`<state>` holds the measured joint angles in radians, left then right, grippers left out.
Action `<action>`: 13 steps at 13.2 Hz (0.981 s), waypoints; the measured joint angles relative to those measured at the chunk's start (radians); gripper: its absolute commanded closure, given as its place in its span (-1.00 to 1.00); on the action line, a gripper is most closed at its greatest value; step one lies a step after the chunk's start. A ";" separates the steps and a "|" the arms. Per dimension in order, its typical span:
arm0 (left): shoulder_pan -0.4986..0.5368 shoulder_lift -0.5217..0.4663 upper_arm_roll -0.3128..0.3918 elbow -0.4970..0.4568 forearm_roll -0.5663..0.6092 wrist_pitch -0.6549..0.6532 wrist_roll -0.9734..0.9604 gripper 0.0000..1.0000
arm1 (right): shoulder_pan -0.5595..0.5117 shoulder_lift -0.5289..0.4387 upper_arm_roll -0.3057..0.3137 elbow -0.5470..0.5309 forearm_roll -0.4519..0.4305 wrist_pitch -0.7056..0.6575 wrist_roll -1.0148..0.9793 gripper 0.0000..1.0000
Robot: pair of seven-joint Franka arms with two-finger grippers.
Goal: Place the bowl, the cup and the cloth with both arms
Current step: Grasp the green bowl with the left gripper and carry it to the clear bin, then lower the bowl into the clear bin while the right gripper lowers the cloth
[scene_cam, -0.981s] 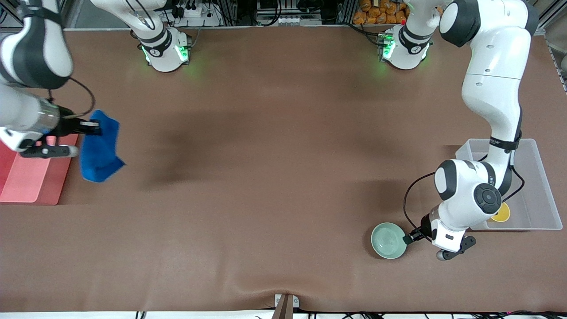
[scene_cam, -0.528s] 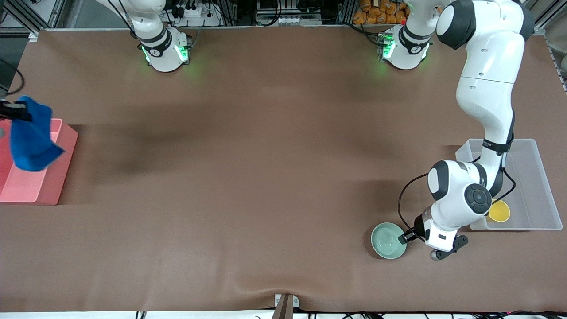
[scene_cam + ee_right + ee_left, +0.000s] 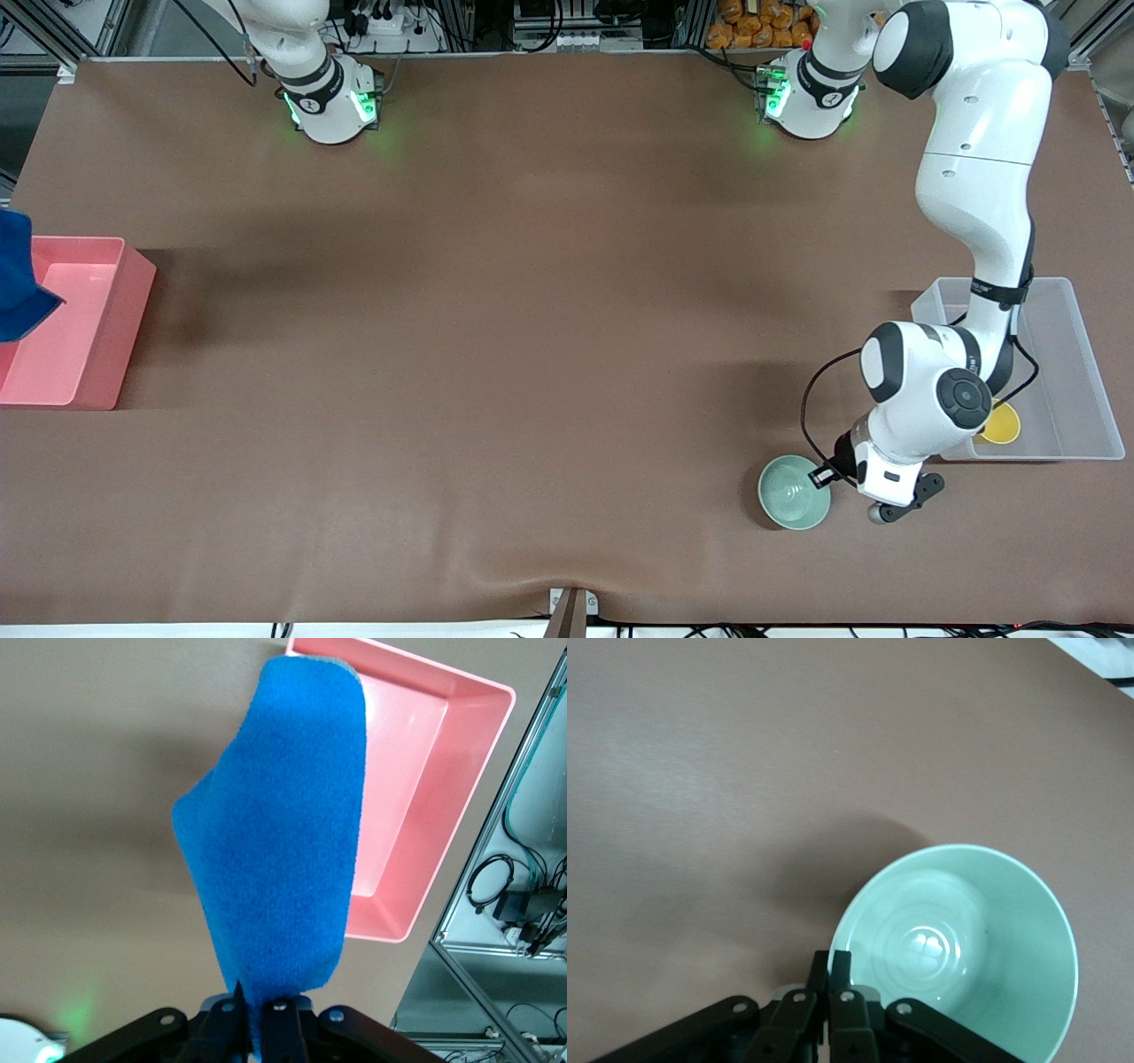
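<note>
The bowl (image 3: 795, 504) sits upright at the left arm's end of the table (image 3: 532, 354), near the front camera, with its rim pinched between the closed fingers of the left gripper (image 3: 819, 477). In the left wrist view the bowl (image 3: 961, 948) shows its faint rings, and the gripper (image 3: 840, 979) bites the rim at one spot (one finger inside, one outside). Whether the bowl touches the table or is just off it cannot be told.

The cup (image 3: 1003, 425) stands in the clear tray (image 3: 1076, 354), in the corner nearest the camera, partly hidden by the left arm (image 3: 974, 195). The tray is just beside the bowl, toward the table's end.

The cloth (image 3: 18, 279) hangs over the pink bin (image 3: 97, 354) at the right arm's end, mostly cut off by the picture's edge. The right wrist view shows the cloth (image 3: 283, 824) dangling from the right gripper (image 3: 259, 1010), whose fingers are clamped on its top edge, with the bin (image 3: 425, 806) below it. The right gripper itself is outside the front view.
</note>
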<state>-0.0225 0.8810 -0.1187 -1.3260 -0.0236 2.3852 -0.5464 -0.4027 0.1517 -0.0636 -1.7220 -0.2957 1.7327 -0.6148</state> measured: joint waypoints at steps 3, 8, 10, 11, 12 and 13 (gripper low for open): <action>0.035 -0.074 0.019 0.018 0.000 -0.177 0.085 1.00 | -0.067 0.076 -0.001 0.000 -0.001 0.129 -0.074 1.00; 0.176 -0.243 0.039 0.015 0.002 -0.498 0.397 1.00 | -0.161 0.187 0.000 0.001 -0.001 0.285 -0.160 1.00; 0.240 -0.296 0.041 -0.008 0.010 -0.576 0.512 1.00 | -0.186 0.226 0.000 0.001 -0.001 0.335 -0.184 1.00; 0.263 -0.316 0.042 -0.032 0.024 -0.587 0.558 1.00 | -0.195 0.244 0.000 0.001 0.001 0.352 -0.196 1.00; 0.286 -0.336 0.043 -0.064 0.040 -0.589 0.604 1.00 | -0.202 0.263 0.000 0.001 0.004 0.367 -0.215 1.00; 0.308 -0.350 0.044 -0.089 0.046 -0.589 0.651 1.00 | -0.208 0.279 0.000 0.002 0.011 0.383 -0.241 1.00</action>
<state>0.2858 0.5312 -0.0752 -1.4152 0.0225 1.7963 0.1041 -0.6102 0.4305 -0.0633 -1.7203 -0.2844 2.1161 -0.8556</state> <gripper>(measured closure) 0.978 0.956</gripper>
